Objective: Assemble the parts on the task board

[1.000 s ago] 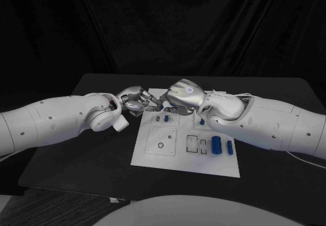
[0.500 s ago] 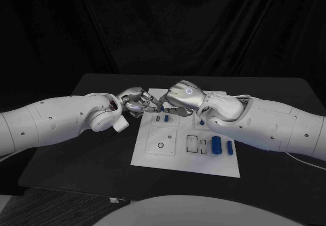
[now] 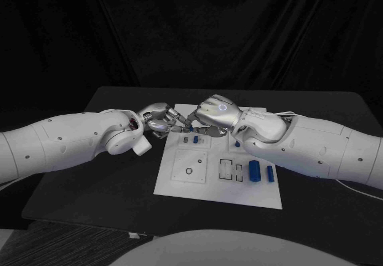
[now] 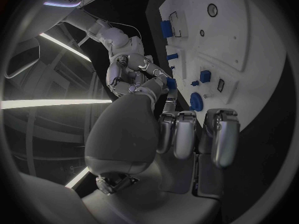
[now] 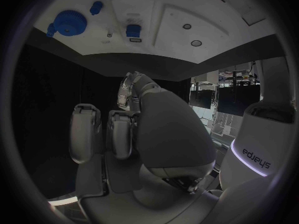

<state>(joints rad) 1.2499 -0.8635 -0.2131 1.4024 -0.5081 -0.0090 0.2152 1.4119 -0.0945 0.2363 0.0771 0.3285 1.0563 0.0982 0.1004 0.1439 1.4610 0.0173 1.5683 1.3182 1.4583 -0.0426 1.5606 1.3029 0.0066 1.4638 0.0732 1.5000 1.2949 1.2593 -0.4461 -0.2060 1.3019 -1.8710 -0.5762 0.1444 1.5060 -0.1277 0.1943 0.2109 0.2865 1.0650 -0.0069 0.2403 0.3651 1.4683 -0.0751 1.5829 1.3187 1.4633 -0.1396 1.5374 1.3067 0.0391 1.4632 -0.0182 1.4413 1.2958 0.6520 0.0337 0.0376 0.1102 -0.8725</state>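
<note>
The white task board (image 3: 191,185) lies mid-table, also seen in the wrist views (image 4: 249,50) (image 5: 206,15). My left hand (image 3: 162,119) and right hand (image 3: 217,112) meet over its far left corner. The left hand (image 4: 181,134) pinches a small blue part (image 4: 171,83) at its thumb tip, its other fingers curled. The right hand (image 4: 127,69) reaches its thumb and index finger to that same part. A round blue part (image 4: 196,102) (image 5: 69,21) and a square blue part (image 4: 204,75) (image 5: 132,31) stand in the board nearby.
Two long blue parts (image 3: 254,170) (image 3: 270,173) lie on the board's right side beside two empty rectangular slots (image 3: 231,169). A ring mark (image 3: 188,170) sits on the left panel. Bare black table (image 3: 96,188) surrounds the board.
The right hand has barely moved. The left hand and the parts on the board have stayed put.
</note>
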